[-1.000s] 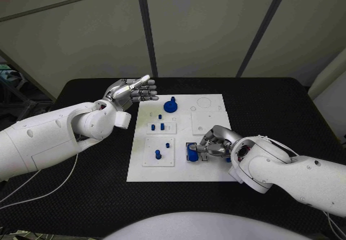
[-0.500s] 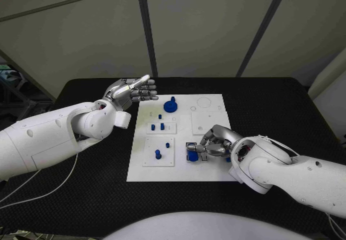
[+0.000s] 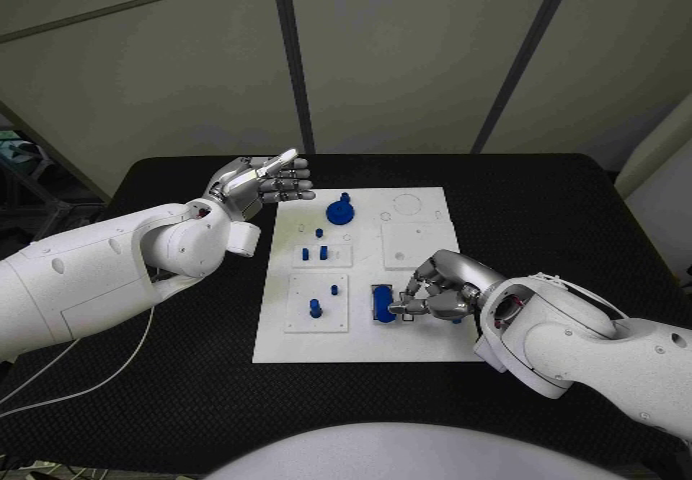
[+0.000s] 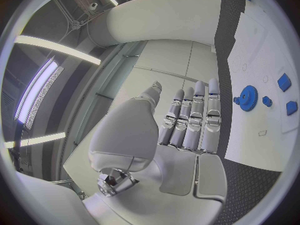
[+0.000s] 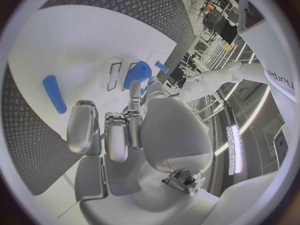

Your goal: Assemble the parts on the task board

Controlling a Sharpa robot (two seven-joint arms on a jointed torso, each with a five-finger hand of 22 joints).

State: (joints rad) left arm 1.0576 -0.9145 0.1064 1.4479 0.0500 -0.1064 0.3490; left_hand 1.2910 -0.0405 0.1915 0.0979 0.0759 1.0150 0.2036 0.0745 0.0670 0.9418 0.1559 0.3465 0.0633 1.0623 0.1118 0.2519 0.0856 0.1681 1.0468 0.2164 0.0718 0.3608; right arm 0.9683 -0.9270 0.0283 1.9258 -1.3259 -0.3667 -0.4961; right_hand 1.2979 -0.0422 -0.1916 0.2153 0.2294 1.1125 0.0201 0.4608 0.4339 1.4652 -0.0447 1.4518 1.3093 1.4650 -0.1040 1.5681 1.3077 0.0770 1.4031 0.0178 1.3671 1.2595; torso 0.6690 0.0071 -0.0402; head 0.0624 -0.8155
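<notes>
Raised slightly: silver right hand [image 3: 437, 287] closed and empty by oblong blue plastic part [image 3: 382, 303] over flat white task board [image 3: 361, 345] | silver left hand [image 3: 264, 183] raised, fingers straight, holding nothing | step: seating part | next: press straight down

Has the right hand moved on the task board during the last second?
Yes, slightly. The right hand has risen a little above the task board; it stays by the blue part.

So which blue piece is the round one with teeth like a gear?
It's the blue gear at the far end of the task board, near the left hand. The other blue pieces are small pegs or blocks; this one is round and toothed.
</notes>
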